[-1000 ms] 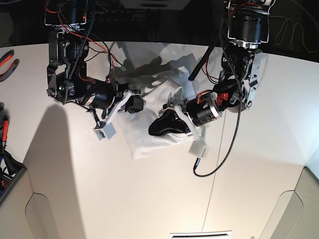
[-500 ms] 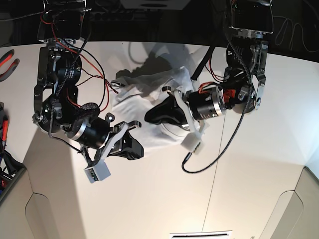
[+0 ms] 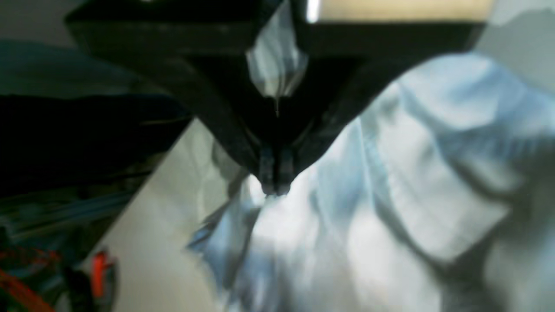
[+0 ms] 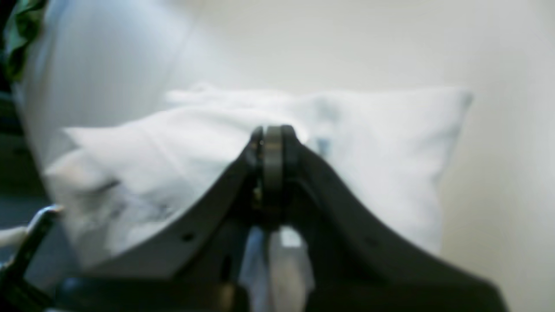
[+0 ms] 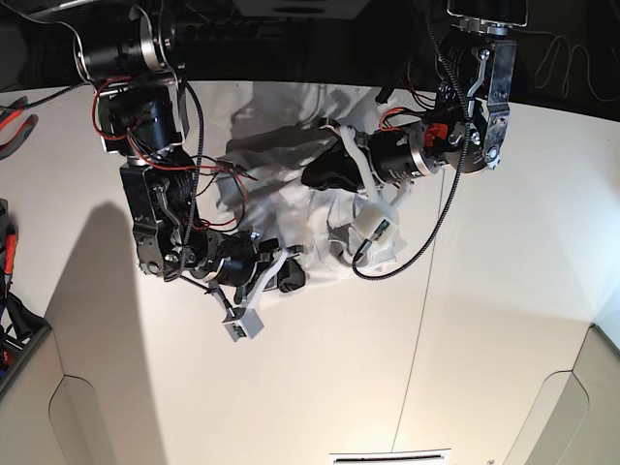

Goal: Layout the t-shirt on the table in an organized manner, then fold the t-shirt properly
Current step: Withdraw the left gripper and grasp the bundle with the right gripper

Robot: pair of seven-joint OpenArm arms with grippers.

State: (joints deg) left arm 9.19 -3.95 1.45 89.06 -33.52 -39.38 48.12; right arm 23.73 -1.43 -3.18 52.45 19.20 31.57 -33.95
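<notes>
Two grippers, left (image 5: 315, 176) and right (image 5: 289, 279), both shut but empty above the t-shirt (image 5: 291, 218) bunched near the table's (image 5: 484, 291) far edge; I'd grip it and draw them evenly apart, keeping cloth taut, to spread it flat.

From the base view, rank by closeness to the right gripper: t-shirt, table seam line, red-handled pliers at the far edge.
1. t-shirt: just under the empty right gripper.
2. seam line: off toward the left-arm side.
3. red-handled pliers: farthest, at the opposite table edge.
</notes>
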